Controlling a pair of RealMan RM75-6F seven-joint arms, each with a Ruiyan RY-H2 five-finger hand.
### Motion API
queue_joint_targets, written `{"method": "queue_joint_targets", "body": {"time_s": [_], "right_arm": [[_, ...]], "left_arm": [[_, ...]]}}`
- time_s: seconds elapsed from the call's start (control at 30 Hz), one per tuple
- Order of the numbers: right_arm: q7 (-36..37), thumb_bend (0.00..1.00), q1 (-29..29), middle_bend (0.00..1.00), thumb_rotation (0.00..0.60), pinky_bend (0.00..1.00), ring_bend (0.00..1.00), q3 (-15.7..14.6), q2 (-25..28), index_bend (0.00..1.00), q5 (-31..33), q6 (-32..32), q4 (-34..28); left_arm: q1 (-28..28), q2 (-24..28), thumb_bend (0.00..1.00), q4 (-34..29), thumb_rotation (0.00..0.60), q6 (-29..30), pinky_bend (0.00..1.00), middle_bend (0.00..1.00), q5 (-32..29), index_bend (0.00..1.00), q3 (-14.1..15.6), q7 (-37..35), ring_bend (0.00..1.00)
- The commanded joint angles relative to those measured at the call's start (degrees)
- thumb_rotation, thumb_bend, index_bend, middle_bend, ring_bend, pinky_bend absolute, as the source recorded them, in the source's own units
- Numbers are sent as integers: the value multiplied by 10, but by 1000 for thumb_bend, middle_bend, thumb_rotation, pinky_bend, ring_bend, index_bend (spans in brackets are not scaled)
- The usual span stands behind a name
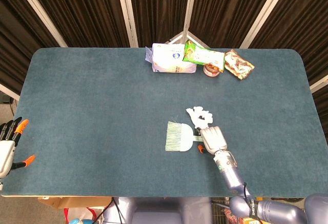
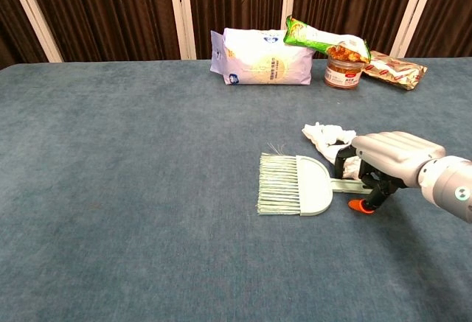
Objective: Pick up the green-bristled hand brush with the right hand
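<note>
Your right hand [image 2: 383,161] is low over the handle of the green-bristled hand brush [image 2: 293,184], palm down, with the fingers curled downward around the thin handle end. In the chest view the dark fingers [image 2: 345,164] stand on the far side of the handle and the orange thumb tip sits on the near side, almost on the table [image 2: 133,189]. The fingers are close around the handle, but I cannot tell if they press it already; the brush lies flat, not lifted.

The brush is near the middle of the table, bristles pointing to your left, handle pointing toward the right hand. Just behind the handle lies a crumpled white paper [image 2: 323,135], touching or almost touching the fingers.

What could go wrong, in my judgement: the handle is thin and flat on the cloth, so if you close too high, the fingers may slide over it and push the brush away. The far fingers could also catch the white paper together with the handle, and the grip would then be soft and the brush could rotate when lifted, because the heavy bristle head is far from the hand.

Your left hand [image 1: 9,143] is held above the table's left edge, fingers apart, holding nothing.
</note>
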Motion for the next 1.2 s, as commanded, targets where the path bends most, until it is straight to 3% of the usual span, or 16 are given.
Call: {"method": "queue_joint_targets", "body": {"time_s": [0.03,0.13,0.3,0.83,1.2], "right_arm": [[3,407,0,899,600,872,934,-2,-2,617,-1,1,3],[6,489,1,900,600,872,934,-5,-3,705,-5,3,5],[11,560,0,900,600,872,934,-7,-1,766,-14,9,3],[10,626,-1,900,600,872,934,-6,31,811,-19,24,-21],[-22,701,11,900,600,872,934,14,86,841,-36,53,-107]], "left_arm": [[0,0,0,0,600,-1,0,0,-1,0,0,0,0],[0,0,0,0,600,0,0,0,0,0,0,-1,0],[0,1,0,0,600,0,0,0,-1,0,0,-1,0],[0,0,0,-1,600,-1,0,0,-1,0,0,1,0],[-2,0,0,-3,600,-1,0,0,3,0,1,4,0]]}}
